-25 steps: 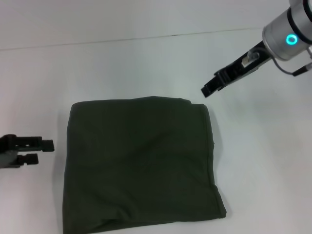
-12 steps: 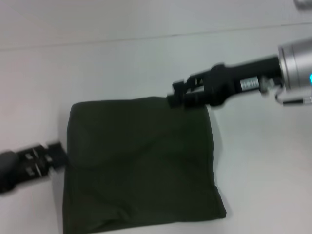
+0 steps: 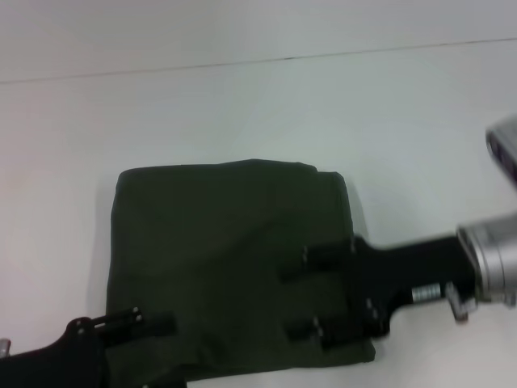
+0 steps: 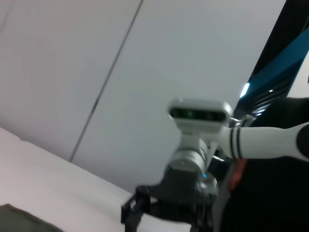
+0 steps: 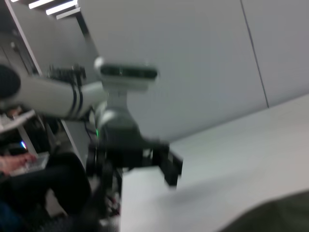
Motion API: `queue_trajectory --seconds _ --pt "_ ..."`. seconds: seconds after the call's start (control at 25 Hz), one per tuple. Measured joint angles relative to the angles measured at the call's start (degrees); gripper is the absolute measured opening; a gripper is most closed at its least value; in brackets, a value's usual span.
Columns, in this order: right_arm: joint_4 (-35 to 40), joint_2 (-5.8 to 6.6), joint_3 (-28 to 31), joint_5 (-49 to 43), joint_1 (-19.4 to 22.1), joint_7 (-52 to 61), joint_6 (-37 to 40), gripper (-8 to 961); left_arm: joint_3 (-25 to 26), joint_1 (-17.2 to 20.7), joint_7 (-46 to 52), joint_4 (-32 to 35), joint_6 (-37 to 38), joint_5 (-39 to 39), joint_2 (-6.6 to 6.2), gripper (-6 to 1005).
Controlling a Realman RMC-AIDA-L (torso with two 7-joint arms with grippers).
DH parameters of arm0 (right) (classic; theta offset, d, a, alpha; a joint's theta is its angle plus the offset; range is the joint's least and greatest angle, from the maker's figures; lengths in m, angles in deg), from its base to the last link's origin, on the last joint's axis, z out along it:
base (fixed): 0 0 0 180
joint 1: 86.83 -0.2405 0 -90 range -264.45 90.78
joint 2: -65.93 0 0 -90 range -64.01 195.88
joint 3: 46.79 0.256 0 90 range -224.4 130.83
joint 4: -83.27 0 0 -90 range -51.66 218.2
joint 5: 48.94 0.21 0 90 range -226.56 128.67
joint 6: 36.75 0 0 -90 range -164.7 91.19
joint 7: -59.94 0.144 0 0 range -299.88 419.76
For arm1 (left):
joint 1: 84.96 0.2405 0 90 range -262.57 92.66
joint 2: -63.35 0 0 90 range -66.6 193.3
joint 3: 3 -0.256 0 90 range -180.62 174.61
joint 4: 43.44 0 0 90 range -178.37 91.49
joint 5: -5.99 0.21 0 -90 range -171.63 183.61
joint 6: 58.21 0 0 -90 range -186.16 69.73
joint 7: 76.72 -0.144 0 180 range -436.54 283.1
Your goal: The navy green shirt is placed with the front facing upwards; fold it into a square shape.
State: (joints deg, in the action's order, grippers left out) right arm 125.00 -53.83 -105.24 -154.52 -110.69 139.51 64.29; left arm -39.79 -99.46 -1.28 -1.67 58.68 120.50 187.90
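Shirt first: in the head view the navy green shirt (image 3: 234, 267) lies flat on the white worktop (image 3: 242, 105) as a compact, roughly square block, plain green side up, with no print, sleeve or collar showing. By that shape I judge the folding essentially done; at most some squaring of the slightly slanted near edge is left. The right pincer (image 3: 311, 297) reaches in over the shirt's near right part, its two fingers wide apart and nothing between them. The left pincer (image 3: 149, 322) sits at the near left corner of the cloth; whether it is parted or closed I cannot tell.

The left wrist view looks across at the other arm, with a sliver of green cloth in a corner.

The right wrist view likewise shows the opposite arm, with the shirt's edge at one corner.
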Motion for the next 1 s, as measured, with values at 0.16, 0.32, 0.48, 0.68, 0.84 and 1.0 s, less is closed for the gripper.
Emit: queue_trajectory --seconds 0.16,0.32,0.48,0.68,0.84,1.0 --pt "-2.4 -0.04 0.1 -1.4 3.7 -12.9 -4.4 753 0.7 0.6 -5.0 -2.4 -4.4 1.4 0.02 721" --pt "-4.5 0.16 0.5 -2.0 5.6 -19.5 -5.2 782 0.7 0.4 -9.0 -4.9 -8.3 3.7 0.04 722" --pt "-4.5 0.33 3.8 -1.7 6.7 -21.4 -2.8 769 1.6 0.5 -11.4 -5.7 -9.6 5.7 0.04 723" --pt "-4.5 0.43 7.5 -1.7 6.7 -22.2 -0.2 760 5.5 0.9 -12.6 -5.7 -8.8 7.2 -0.18 723" --pt "-5.2 0.23 7.4 -1.9 6.3 -23.1 -0.7 760 7.0 1.0 -13.2 -6.0 -9.3 8.3 -0.2 723" --pt "-5.7 -0.04 7.4 -1.8 6.0 -23.7 -0.9 760 9.0 1.6 -14.1 -6.0 -9.0 8.5 -0.2 723"
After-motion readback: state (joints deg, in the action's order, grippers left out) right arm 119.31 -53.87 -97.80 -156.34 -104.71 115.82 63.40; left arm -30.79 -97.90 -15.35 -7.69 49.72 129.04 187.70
